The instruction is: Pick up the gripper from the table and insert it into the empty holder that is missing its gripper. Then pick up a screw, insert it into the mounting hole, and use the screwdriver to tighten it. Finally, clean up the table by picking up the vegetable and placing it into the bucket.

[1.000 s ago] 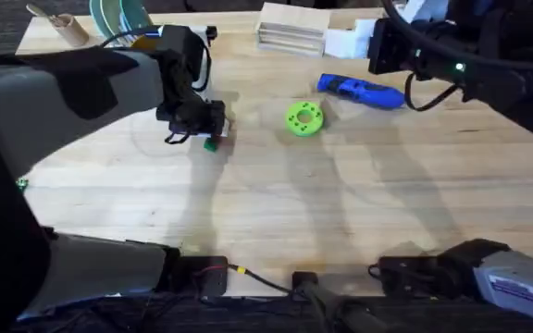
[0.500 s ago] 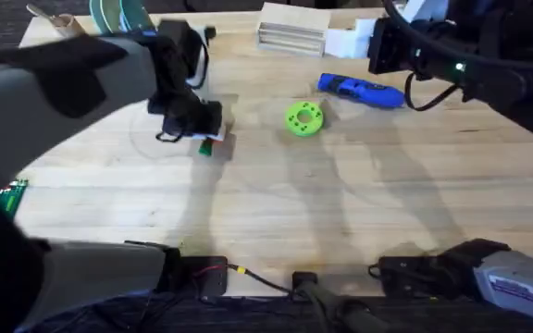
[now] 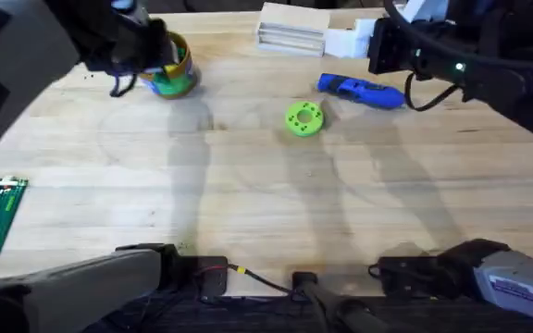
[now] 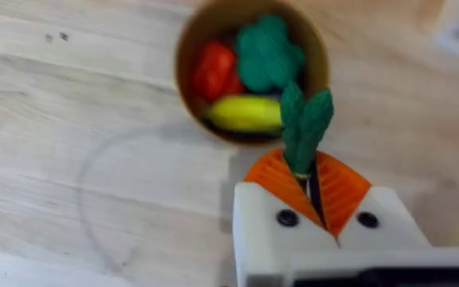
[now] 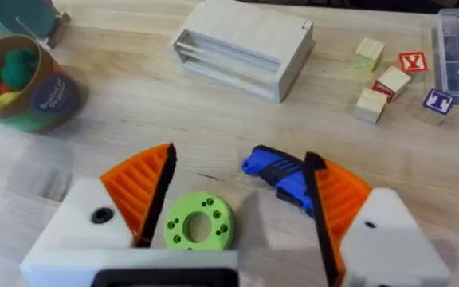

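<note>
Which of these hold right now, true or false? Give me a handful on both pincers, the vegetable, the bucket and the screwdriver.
1. The left pincer is shut on the vegetable. True.
2. The vegetable already lies inside the bucket. False: it is pinched between the orange pads, just short of the rim.
3. The bucket holds a red, a yellow and a green piece. True.
4. The right pincer is shut on the screwdriver. False: its jaws stand open, and the screwdriver lies on the table.
5. The lime-green disc sits in the bucket. False: it rests on the table near the screwdriver.
</note>
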Motion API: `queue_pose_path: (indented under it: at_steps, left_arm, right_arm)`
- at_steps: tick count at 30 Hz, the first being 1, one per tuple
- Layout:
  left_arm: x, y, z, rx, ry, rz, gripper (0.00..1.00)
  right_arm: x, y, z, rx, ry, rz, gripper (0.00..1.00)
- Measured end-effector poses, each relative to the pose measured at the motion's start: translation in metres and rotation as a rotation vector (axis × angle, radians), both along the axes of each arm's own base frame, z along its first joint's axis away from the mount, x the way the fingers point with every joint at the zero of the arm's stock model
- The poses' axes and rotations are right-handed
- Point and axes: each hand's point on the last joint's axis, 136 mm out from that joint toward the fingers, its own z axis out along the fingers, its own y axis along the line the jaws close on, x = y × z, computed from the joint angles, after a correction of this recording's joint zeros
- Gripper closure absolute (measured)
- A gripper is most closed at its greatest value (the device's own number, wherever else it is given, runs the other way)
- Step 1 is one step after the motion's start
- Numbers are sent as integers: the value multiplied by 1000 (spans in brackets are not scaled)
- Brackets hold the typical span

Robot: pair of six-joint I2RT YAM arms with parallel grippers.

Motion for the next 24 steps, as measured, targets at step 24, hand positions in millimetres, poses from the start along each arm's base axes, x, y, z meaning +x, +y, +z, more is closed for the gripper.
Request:
queue_pose_path:
  at_steps: [24]
  left_arm:
    - [70,49,-10,6,-189,161,991]
  right_arm:
    - [0,0,0,0,1,0,9]
